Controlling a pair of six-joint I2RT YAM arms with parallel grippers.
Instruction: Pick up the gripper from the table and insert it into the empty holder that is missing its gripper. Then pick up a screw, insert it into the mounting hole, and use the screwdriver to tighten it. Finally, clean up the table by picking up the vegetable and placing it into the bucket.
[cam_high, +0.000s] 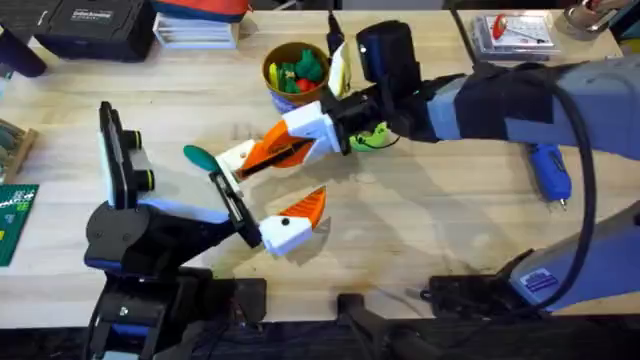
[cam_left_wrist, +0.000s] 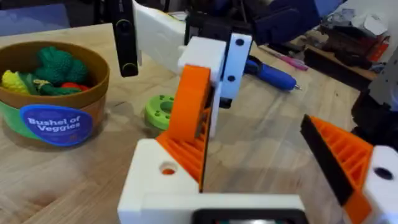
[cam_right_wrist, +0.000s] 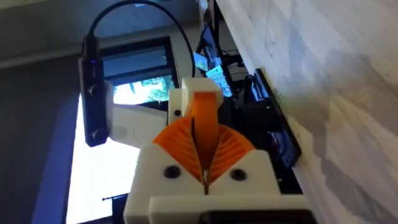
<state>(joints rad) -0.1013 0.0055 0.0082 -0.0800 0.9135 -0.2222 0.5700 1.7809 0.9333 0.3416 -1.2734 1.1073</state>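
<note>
My right gripper (cam_high: 288, 148) reaches in from the right, shut on the orange ribbed gripper wedge (cam_high: 270, 153). In the right wrist view the wedge (cam_right_wrist: 202, 111) sticks out between its closed orange pads (cam_right_wrist: 180, 140). The wedge (cam_left_wrist: 194, 115) stands upright against the white holder (cam_left_wrist: 158, 180), which is the bare finger of my left gripper (cam_left_wrist: 261, 180). The left gripper (cam_high: 268, 190) is open, and its other finger (cam_high: 298, 218) carries an orange pad. The teal vegetable (cam_high: 198, 156) lies on the table (cam_high: 430, 230) just left of the holder (cam_high: 237, 158). The blue screwdriver (cam_high: 548, 170) lies at the right.
The bucket (cam_high: 295, 68), holding toy vegetables, stands behind the grippers. A lime-green ring (cam_left_wrist: 160, 111) lies beside it, under the right arm. A black case (cam_high: 90, 25) and boxes line the back edge. A green board (cam_high: 15, 215) sits at the left edge.
</note>
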